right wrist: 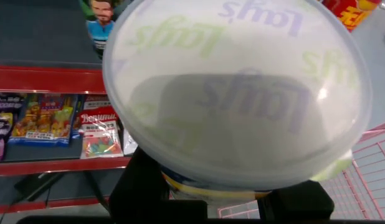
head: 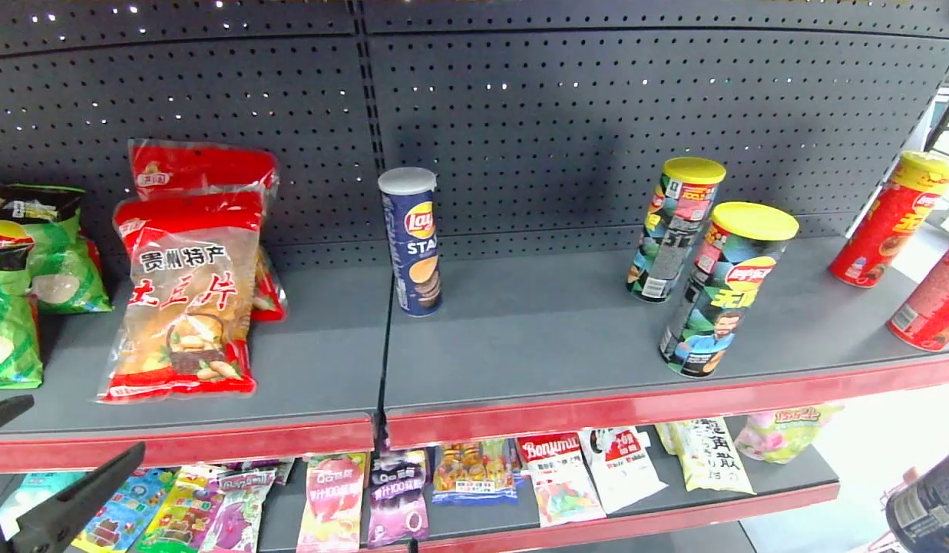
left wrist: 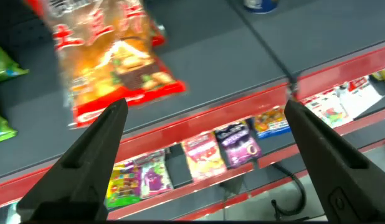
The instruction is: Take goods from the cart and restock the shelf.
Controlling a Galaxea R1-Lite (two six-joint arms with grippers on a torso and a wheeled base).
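My right gripper (right wrist: 220, 198) is shut on a chip can with a translucent white lid (right wrist: 236, 87), its black fingers (right wrist: 142, 186) on either side of the can. In the head view this dark can (head: 931, 507) sits at the bottom right, below and in front of the upper shelf (head: 536, 338). My left gripper (left wrist: 205, 155) is open with nothing in it, and hangs in front of the shelf's red front edge (left wrist: 199, 118) near a red bag of potato slices (head: 186, 307). Its black fingers (head: 67, 499) show at the bottom left of the head view.
On the upper shelf stand a blue chip can (head: 413, 242), two yellow-lidded cans (head: 724, 288), red cans (head: 889, 223) at the right and green bags (head: 14, 284) at the left. The lower shelf (head: 597, 522) carries candy packets. A pink wire cart (right wrist: 367, 180) is at the right.
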